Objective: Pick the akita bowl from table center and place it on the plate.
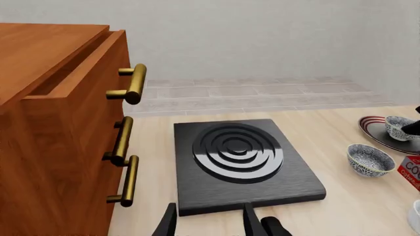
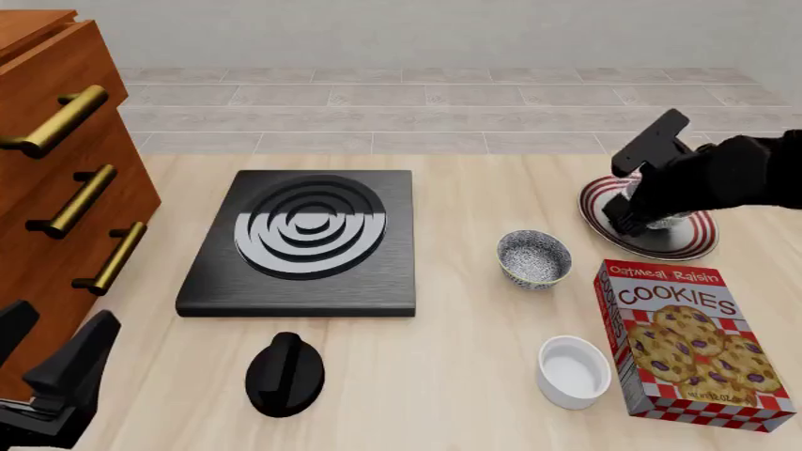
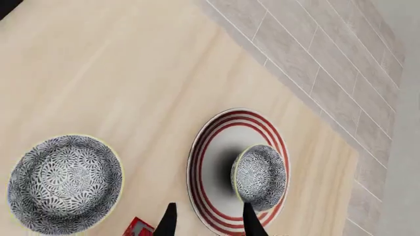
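Note:
The akita bowl (image 3: 260, 177) sits upright on the red-ringed plate (image 3: 204, 162), toward one side of it. My right gripper (image 3: 207, 210) hangs open just above the plate's rim, with nothing between its fingers. In the front view that gripper (image 2: 630, 218) and its arm cover most of the bowl (image 2: 673, 224) on the plate (image 2: 704, 246) at the right. From the left wrist view the bowl (image 1: 398, 127) and plate (image 1: 378, 132) show far off. At the table's near left corner my left gripper (image 2: 53, 340) stays open and holds nothing.
A second speckled bowl (image 2: 534, 258) stands on the table left of the plate. A cookie box (image 2: 692, 340) and a white ramekin (image 2: 573, 371) lie in front. A black burner slab (image 2: 304, 240), a black knob (image 2: 285, 374) and a wooden drawer cabinet (image 2: 56, 178) occupy the left.

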### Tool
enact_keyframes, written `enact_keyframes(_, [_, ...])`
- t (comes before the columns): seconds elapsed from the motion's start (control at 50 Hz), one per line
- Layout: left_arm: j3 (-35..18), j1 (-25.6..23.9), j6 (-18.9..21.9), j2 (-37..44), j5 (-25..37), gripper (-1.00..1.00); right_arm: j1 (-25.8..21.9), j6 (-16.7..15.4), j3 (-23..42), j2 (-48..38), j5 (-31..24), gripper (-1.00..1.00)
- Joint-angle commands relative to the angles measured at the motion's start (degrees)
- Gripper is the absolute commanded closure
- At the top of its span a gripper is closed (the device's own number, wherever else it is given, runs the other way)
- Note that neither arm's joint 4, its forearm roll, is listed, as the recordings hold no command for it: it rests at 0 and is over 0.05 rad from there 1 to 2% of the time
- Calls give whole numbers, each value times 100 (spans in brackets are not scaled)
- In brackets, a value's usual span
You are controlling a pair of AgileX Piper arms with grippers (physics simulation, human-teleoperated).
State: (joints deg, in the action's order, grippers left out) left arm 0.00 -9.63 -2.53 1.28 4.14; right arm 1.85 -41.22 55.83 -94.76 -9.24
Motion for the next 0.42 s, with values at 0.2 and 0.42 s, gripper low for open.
enact_keyframes(0.2, [-2,-100,95,311,-481,-100,-573,815,21,1656,-1005,-100])
enact_keyframes(0.42, [-3,76,-5,596,-589,-100,-949,1476,137,2306,-1187,-100])
